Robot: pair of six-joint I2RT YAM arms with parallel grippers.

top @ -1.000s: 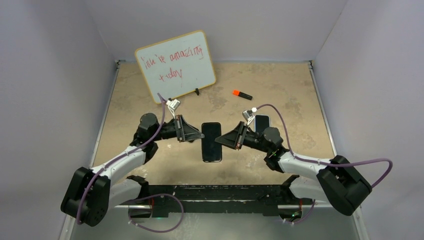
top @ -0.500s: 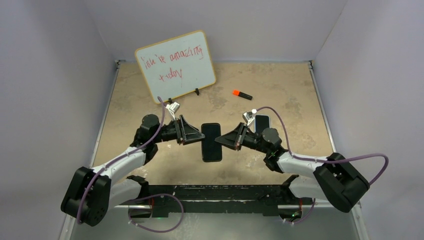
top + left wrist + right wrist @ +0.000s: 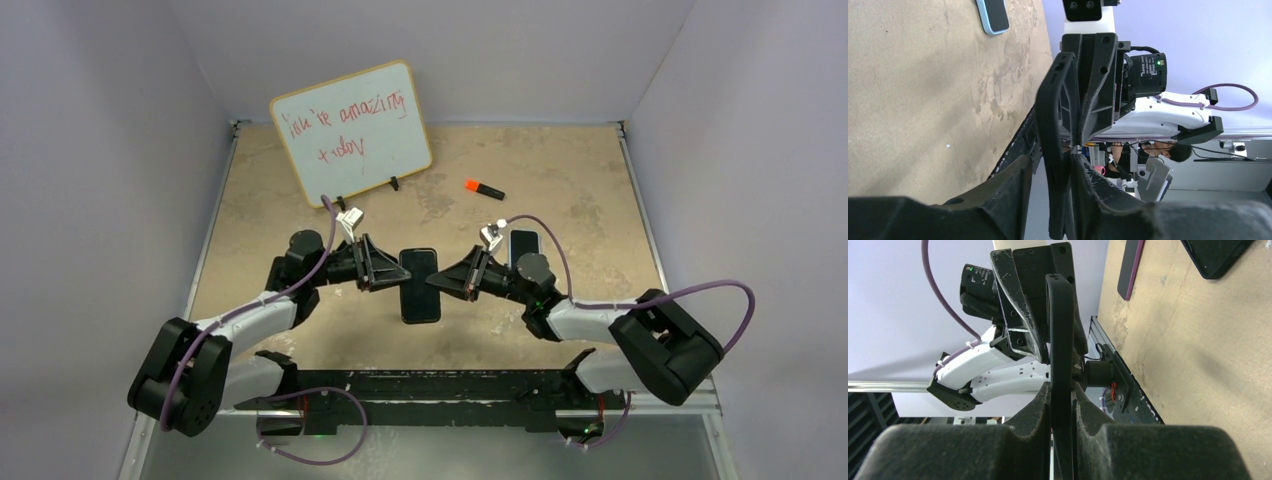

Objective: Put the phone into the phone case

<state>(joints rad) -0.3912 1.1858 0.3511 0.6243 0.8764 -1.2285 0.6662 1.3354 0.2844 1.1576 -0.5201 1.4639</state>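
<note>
A black phone case (image 3: 421, 286) hangs above the middle of the table between both arms. My right gripper (image 3: 440, 280) is shut on its right edge; the right wrist view shows the case (image 3: 1060, 330) pinched edge-on between the pads of that gripper (image 3: 1060, 390). My left gripper (image 3: 392, 270) straddles the left edge with its jaws open. In the left wrist view the case (image 3: 1050, 115) rests against one finger of this gripper (image 3: 1050, 160), with a gap to the other. The phone (image 3: 523, 245), dark with a light-blue rim, lies flat on the table behind the right arm, and the left wrist view catches this phone (image 3: 993, 15) too.
A whiteboard (image 3: 352, 130) with red writing stands at the back left. An orange and black marker (image 3: 484, 188) lies at the back centre. A dark flat object (image 3: 1215, 255) and a purple-edged slab (image 3: 1130, 267) lie on the table. Walls close in three sides.
My left gripper's jaws have opened off the case edge. Both arms and the case have sunk slightly. The right gripper has tightened on the case.
</note>
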